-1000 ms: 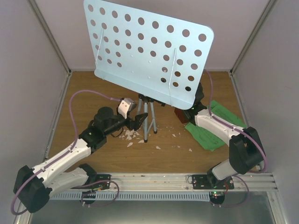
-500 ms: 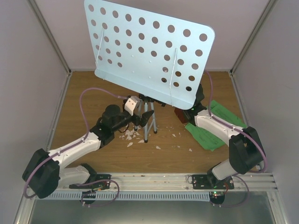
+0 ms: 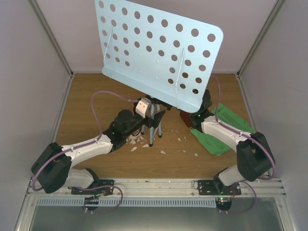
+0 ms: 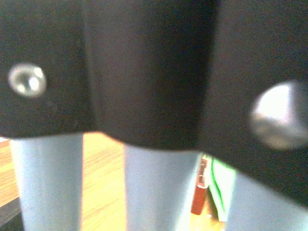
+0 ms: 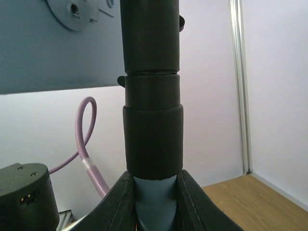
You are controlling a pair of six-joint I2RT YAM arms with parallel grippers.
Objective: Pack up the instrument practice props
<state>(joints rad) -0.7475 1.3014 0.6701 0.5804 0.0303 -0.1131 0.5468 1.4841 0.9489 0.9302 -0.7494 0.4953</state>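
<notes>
**Overhead view with both wrist views.** The pale blue perforated music stand point(image 3: 159, 53) stands upright at the middle of the wooden table point(image 3: 86, 96). Its desk is tilted, and its grey tripod legs point(image 3: 153, 131) are planted among scattered white crumbs point(image 3: 137, 140). The left gripper point(image 3: 154, 118) sits at the top of the tripod. Its jaws appear spread to either side of the legs without clamping them, though the overhead view is too small to be sure. The left wrist view is filled by the black hub point(image 4: 144, 72), with three grey legs below it. The right gripper point(image 5: 154, 192) reaches in under the desk from the right and is closed on the stand's grey-blue post point(image 5: 153, 204), one finger pressed to each side just below a black collar point(image 5: 153, 139). The reddish-brown metronome point(image 3: 185, 117) stands just right of the tripod, near the right arm. The green sheet music point(image 3: 226, 119) lies flat at the right of the table, partly beneath that arm.
</notes>
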